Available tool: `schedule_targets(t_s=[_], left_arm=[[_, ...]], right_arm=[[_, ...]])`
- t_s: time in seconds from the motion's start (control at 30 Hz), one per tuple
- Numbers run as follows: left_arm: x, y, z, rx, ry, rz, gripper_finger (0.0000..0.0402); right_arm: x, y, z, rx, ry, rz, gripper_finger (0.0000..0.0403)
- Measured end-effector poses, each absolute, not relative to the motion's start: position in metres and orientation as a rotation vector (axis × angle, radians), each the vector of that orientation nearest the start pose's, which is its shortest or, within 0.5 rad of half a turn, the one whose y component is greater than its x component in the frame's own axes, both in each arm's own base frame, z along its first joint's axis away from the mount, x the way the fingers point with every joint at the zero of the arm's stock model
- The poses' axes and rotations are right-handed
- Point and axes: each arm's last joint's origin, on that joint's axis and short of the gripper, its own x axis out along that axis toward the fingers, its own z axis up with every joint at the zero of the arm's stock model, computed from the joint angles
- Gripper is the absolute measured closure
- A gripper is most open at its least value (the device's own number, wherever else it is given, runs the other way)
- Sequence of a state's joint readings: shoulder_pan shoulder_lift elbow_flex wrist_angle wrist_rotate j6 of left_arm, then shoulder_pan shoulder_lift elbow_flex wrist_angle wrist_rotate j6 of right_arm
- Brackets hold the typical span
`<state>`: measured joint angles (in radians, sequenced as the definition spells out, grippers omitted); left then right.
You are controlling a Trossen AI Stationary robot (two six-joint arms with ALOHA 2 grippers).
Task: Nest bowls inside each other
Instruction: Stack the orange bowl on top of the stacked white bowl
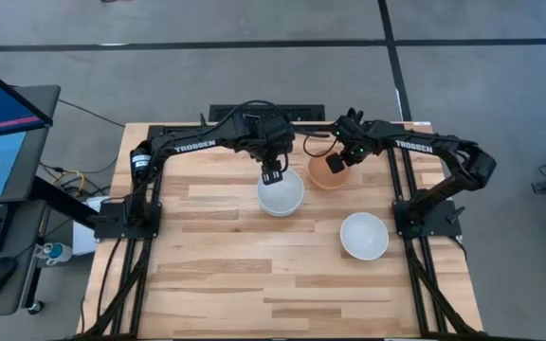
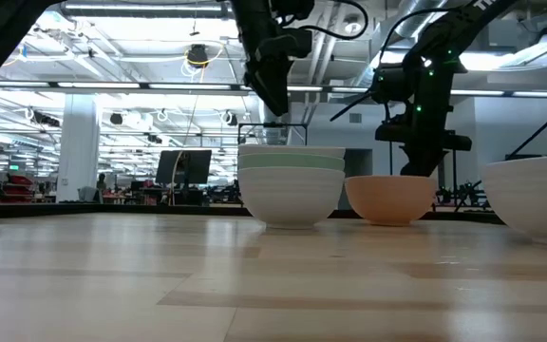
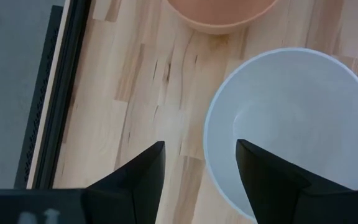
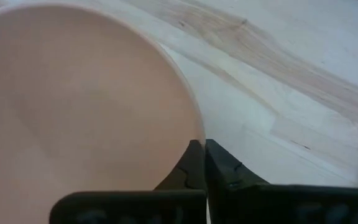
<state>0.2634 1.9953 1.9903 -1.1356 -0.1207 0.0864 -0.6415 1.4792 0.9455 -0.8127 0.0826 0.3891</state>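
Note:
A stack of nested bowls stands mid-table: in the low view a white bowl sits at the bottom, a mint green rim above it and a white rim on top. My left gripper is open above the stack's far rim, one finger on either side of it, touching nothing. To the right of the stack the orange bowl has my right gripper shut on its rim. A lone white bowl rests on its base nearer the right front. My right gripper holds the orange bowl by its rim on the bowl's far right side, pinched between the two fingers, one inside the bowl and one outside. The fingers come from above, pointing down. In the low view the bowl stays upright, its base at table level.
Both arms' dark frames stand on the table's left and right sides. The near third of the wooden table is bare. A monitor and keyboard sit beyond the table's left edge.

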Motion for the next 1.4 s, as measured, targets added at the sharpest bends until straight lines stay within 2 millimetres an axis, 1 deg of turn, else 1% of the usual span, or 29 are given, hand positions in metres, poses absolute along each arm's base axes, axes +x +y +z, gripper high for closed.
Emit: schedule_targets(t_s=[0.1, 0.23, 0.37, 0.43, 0.57, 0.67, 0.7, 0.77, 0.87, 0.9, 1.0, 1.1, 1.17, 1.23, 1.33, 1.4], left_arm=[[0.399, 0.111, 0.314, -0.004, 1.162, 0.295, 0.0213], [0.397, 0.112, 0.303, 0.016, 1.188, 0.326, 0.0230], [0.386, 0.108, 0.300, -0.001, 1.198, 0.303, 0.0259], [0.378, 0.105, 0.307, 0.000, 1.171, 0.308, 0.0275], [0.354, 0.099, 0.335, -0.019, 1.090, 0.343, 0.0302], [0.335, 0.097, 0.341, -0.023, 1.090, 0.391, 0.0314], [0.328, 0.097, 0.339, -0.029, 1.101, 0.409, 0.0317], [0.316, 0.098, 0.327, -0.054, 1.140, 0.436, 0.0318], [0.302, 0.100, 0.297, -0.115, 1.214, 0.464, 0.0319], [0.299, 0.099, 0.286, -0.130, 1.231, 0.470, 0.0319], [0.293, 0.096, 0.263, -0.178, 1.226, 0.460, 0.0319], [0.288, 0.094, 0.247, -0.207, 1.238, 0.462, 0.0319], [0.286, 0.094, 0.242, -0.199, 1.257, 0.475, 0.0319], [0.283, 0.093, 0.242, -0.184, 1.260, 0.474, 0.0319], [0.279, 0.092, 0.248, -0.174, 1.230, 0.466, 0.0319], [0.275, 0.090, 0.255, -0.174, 1.206, 0.466, 0.0319]], right_arm=[[0.207, -0.156, 0.199, 0.692, 1.199, -0.866, 0.0397], [0.211, -0.152, 0.201, 0.674, 1.198, -0.845, 0.0399], [0.218, -0.151, 0.216, 0.652, 1.186, -0.830, 0.0401], [0.220, -0.153, 0.225, 0.638, 1.175, -0.842, 0.0401], [0.222, -0.161, 0.241, 0.626, 1.142, -0.852, 0.0401], [0.223, -0.164, 0.253, 0.624, 1.126, -0.850, 0.0401], [0.224, -0.164, 0.258, 0.622, 1.118, -0.843, 0.0401], [0.227, -0.164, 0.269, 0.617, 1.103, -0.830, 0.0401], [0.230, -0.161, 0.286, 0.616, 1.094, -0.804, 0.0401], [0.232, -0.160, 0.292, 0.610, 1.085, -0.796, 0.0401], [0.236, -0.154, 0.308, 0.603, 1.062, -0.777, 0.0401], [0.249, -0.147, 0.314, 0.617, 1.045, -0.736, 0.0401], [0.259, -0.143, 0.313, 0.616, 1.059, -0.718, 0.0400], [0.273, -0.139, 0.313, 0.607, 1.073, -0.695, 0.0397], [0.291, -0.133, 0.308, 0.586, 1.150, -0.675, 0.0392], [0.305, -0.129, 0.306, 0.560, 1.166, -0.665, 0.0388]])
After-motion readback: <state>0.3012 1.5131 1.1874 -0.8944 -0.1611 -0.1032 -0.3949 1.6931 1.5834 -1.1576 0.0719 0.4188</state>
